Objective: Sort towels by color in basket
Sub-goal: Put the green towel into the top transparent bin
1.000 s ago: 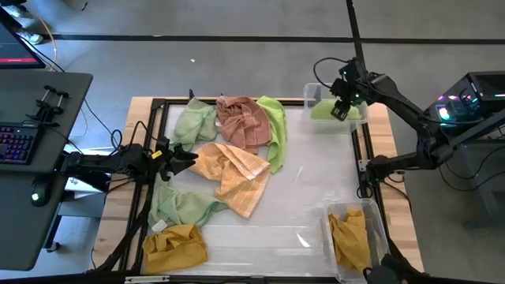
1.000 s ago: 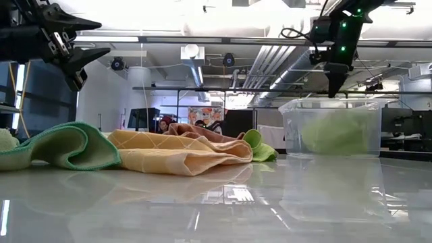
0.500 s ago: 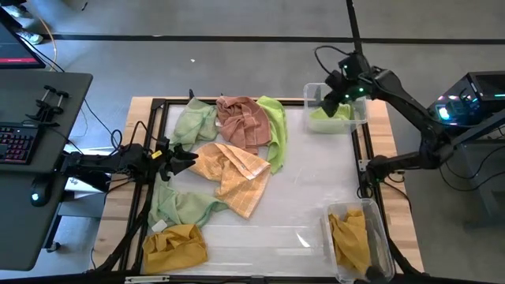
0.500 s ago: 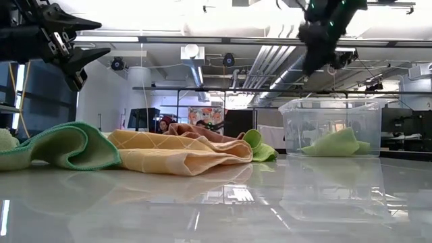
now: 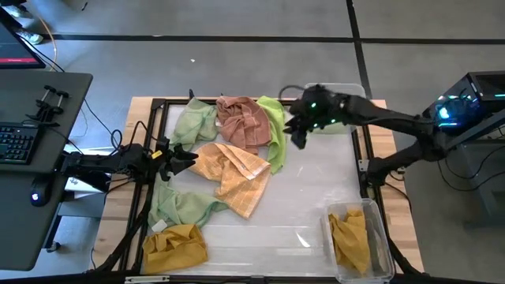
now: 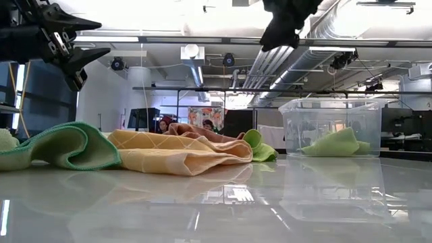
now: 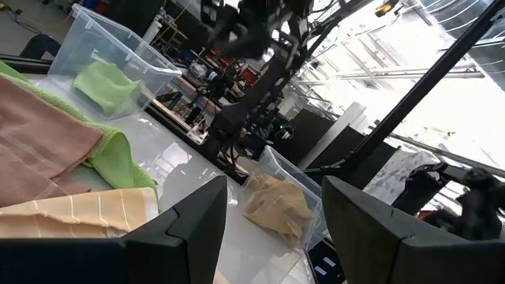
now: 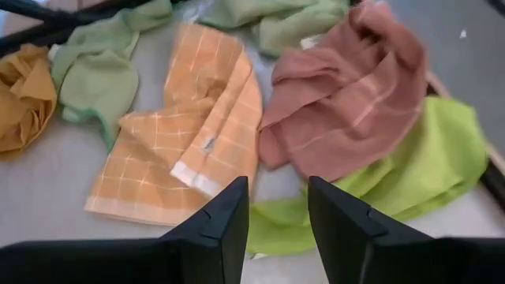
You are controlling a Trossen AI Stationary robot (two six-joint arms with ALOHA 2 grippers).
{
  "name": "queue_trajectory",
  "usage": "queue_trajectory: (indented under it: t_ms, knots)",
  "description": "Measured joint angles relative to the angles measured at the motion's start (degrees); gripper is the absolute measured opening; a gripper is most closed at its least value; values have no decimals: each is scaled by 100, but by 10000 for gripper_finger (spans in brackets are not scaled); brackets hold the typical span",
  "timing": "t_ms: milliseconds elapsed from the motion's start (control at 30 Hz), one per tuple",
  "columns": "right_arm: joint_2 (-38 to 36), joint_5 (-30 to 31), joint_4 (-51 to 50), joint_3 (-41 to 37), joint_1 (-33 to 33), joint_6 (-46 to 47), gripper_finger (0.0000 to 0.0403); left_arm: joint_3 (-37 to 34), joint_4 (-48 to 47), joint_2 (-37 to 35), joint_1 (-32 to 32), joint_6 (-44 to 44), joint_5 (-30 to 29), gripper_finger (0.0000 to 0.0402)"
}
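Six towels lie loose in the left half of the high view, on the white desk (image 5: 316,197). A pale green towel (image 5: 193,120), a dusty pink towel (image 5: 243,120) and a bright green towel (image 5: 274,130) sit side by side at the top of the pile, with the pink one in the middle touching both. A peach-orange towel (image 5: 233,173) lies just below them, in the middle of the pile. Another pale green towel (image 5: 180,205) is at the lower left, and a mustard yellow towel (image 5: 173,246) lies at the bottom left, just below it. A clear bin (image 5: 347,88) at the upper right holds one green towel (image 6: 334,143). A second clear bin (image 5: 377,237) at the lower right holds a mustard yellow towel (image 5: 351,237). The right gripper (image 5: 297,130) hangs in the air at the top middle, just right of the bright green towel. Its fingers are a little apart and hold nothing. The left gripper (image 5: 188,156) waits at the left edge of the pile, up off the desk. Its fingers are spread wide and hold nothing.
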Motion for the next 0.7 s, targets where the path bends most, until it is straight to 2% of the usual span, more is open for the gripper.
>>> queue_trajectory:
  t_ms: [233, 367, 567, 700]
  knots:
    - [898, -9, -17, -2, 427, 271, 128, 0, -2, 2, 0, 0, 1, 195]
    - [1465, 73, -15, -2, 386, 393, 161, 0, 0, 0, 0, 0, 0, 195]
    - [2183, 1156, 24, -2, 46, 624, 237, 0, -2, 2, -2, 0, 2, 195]
    - [2561, 1322, -57, -2, -221, 735, 253, 0, -4, 2, -2, 0, 0, 195]
